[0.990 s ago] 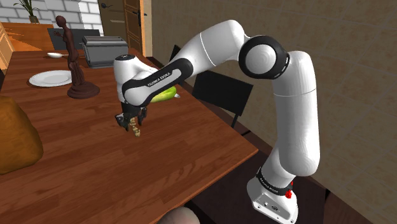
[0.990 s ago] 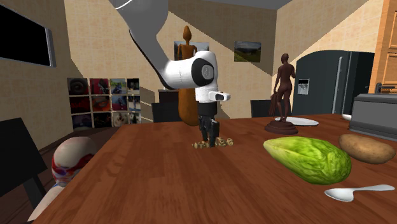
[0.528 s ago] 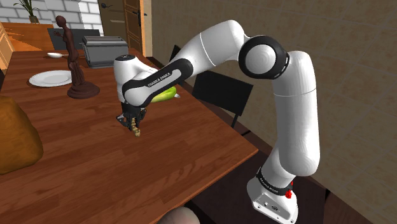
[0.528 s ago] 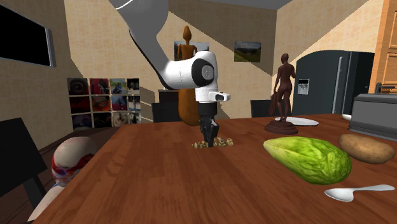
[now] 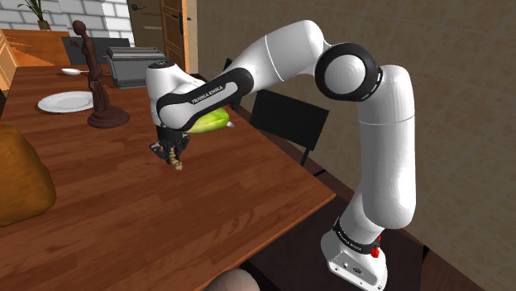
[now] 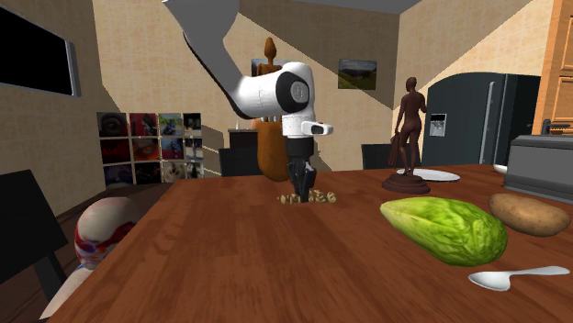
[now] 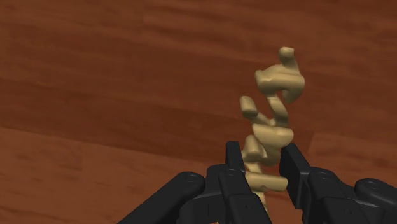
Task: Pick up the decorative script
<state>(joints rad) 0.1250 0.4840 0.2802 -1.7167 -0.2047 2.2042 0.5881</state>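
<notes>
wrist view, claw clamped on tan script, second exterior view, seemingly just above table

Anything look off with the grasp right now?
No: the gripper clasps the tan decorative script near its middle, so part of it juts out on either side of the fingers. Held off-centre like that, it might tilt or slip.

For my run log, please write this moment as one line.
gripper: shut on decorative script | script: low over wooden table | stage: grasped

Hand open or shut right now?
Shut on the script: in the wrist view the hand's fingers clasp its tan letters between them.
</notes>
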